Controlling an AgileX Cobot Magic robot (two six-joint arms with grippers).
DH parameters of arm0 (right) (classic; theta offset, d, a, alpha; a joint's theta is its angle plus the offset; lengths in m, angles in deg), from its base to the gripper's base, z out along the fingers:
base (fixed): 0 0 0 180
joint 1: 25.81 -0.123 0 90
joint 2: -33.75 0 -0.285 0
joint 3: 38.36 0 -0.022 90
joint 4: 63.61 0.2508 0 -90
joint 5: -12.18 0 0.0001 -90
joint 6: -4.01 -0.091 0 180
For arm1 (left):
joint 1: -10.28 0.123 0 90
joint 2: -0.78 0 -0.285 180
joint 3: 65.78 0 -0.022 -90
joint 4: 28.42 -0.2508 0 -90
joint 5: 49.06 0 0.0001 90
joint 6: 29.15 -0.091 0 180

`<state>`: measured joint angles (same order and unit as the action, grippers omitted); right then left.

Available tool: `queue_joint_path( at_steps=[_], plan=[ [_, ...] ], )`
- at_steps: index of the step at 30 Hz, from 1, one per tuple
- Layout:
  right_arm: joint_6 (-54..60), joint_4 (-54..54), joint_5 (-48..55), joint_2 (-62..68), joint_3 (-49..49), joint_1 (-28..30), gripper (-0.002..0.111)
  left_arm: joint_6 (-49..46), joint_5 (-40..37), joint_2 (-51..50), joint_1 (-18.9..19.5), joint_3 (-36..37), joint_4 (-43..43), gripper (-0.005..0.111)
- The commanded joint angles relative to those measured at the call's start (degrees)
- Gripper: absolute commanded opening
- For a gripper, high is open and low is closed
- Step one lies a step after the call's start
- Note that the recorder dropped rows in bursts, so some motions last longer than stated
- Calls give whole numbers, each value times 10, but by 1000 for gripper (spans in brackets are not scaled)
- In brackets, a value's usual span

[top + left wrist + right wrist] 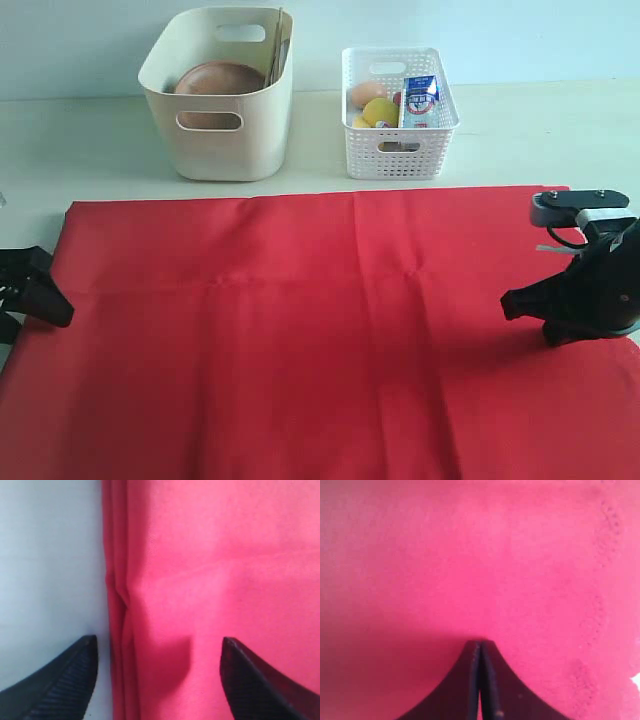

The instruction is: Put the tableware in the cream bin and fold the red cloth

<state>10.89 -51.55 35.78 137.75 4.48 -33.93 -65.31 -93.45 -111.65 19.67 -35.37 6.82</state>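
The red cloth (300,320) lies spread flat over most of the table. At the back left stands the cream bin (225,140), with the round brown wooden plate (218,78) and the chopsticks (276,45) inside; other tableware is hidden. My left gripper (52,300) is at the cloth's left edge. In the left wrist view it (158,641) is open, its jaws either side of the hemmed cloth edge (120,605). My right gripper (512,300) is low over the cloth's right part. In the right wrist view it (480,643) is shut, with its tips at the cloth (470,555).
A white lattice basket (400,150) behind the cloth holds a lemon (378,110), other food and a blue-white milk carton (420,98). The pale table (90,140) shows around the bins and beside the cloth's left edge (45,570).
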Motion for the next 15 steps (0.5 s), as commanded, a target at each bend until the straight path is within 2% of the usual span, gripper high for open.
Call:
queue_joint_path(
  at_steps=[1,15],
  plan=[
    [1,-5,-6,14,1,-3,0,-11,6,-13,2,2,5,68],
    [1,-4,-6,13,1,-3,0,-120,-65,-30,2,2,91,68]
  ],
)
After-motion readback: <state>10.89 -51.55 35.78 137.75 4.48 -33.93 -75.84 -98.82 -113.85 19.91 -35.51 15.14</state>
